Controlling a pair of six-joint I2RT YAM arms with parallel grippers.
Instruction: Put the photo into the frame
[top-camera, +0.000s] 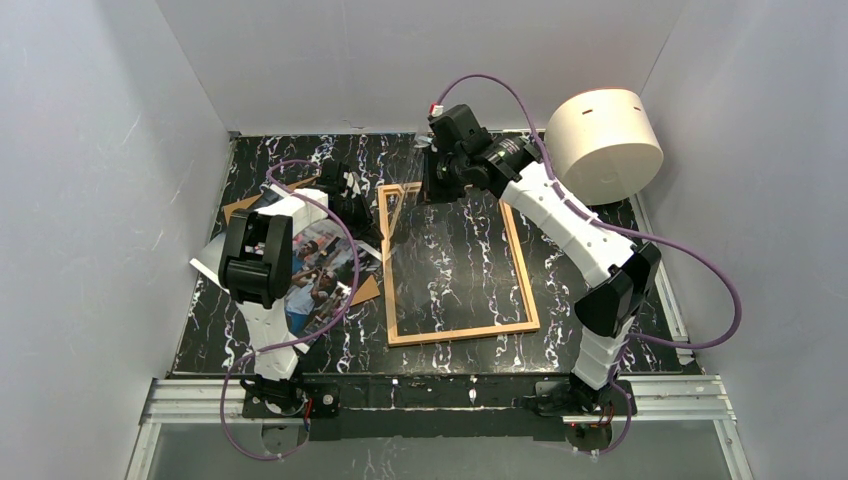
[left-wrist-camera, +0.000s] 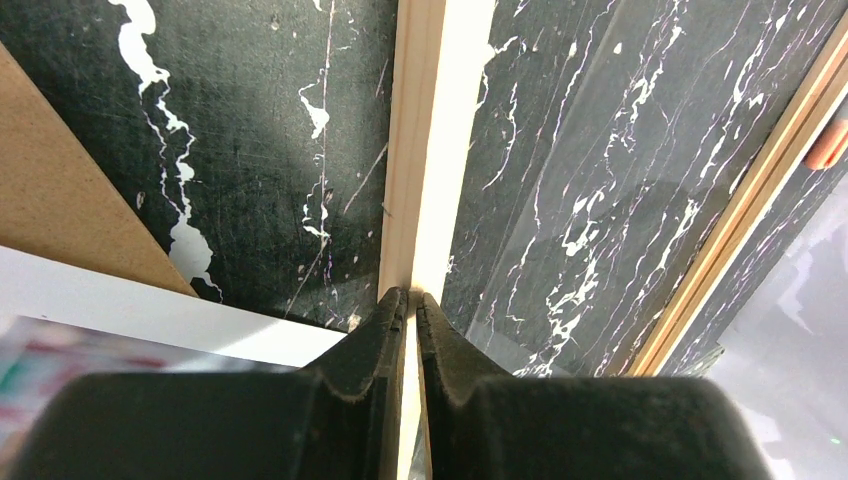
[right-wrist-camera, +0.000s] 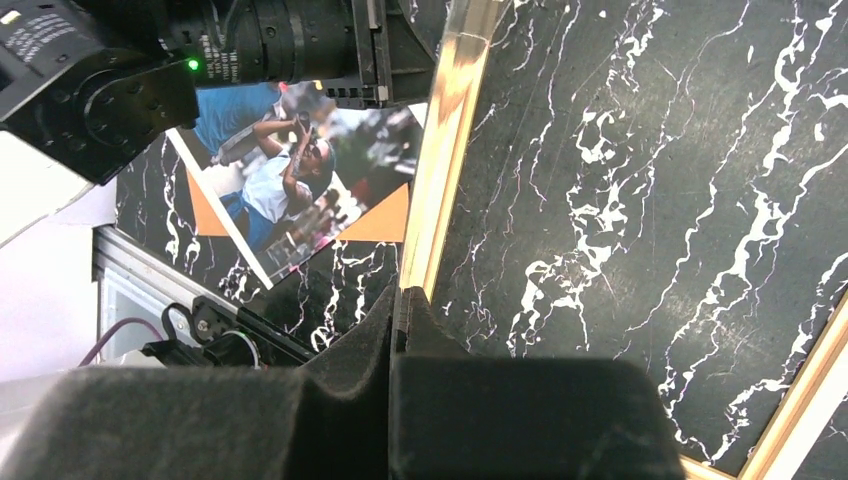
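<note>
The frame (top-camera: 460, 333), thin light wood with a glass pane, lies mid-table with the pane lifted. My left gripper (top-camera: 368, 218) is shut on the frame's left rail (left-wrist-camera: 430, 150), the wood pinched between its fingertips (left-wrist-camera: 412, 300). Well above the frame, the right gripper (top-camera: 428, 190) is shut on the pane, holding it up. The photo (top-camera: 320, 270) lies face up left of the frame, partly under my left arm. It also shows in the right wrist view (right-wrist-camera: 290, 170), and its white border in the left wrist view (left-wrist-camera: 150, 315).
A brown backing board (top-camera: 245, 207) lies under the photo, its corners sticking out (right-wrist-camera: 375, 220) (left-wrist-camera: 60, 190). A large white cylinder (top-camera: 605, 145) stands at the back right. Pale walls close in the black marbled table (top-camera: 460, 260) on three sides.
</note>
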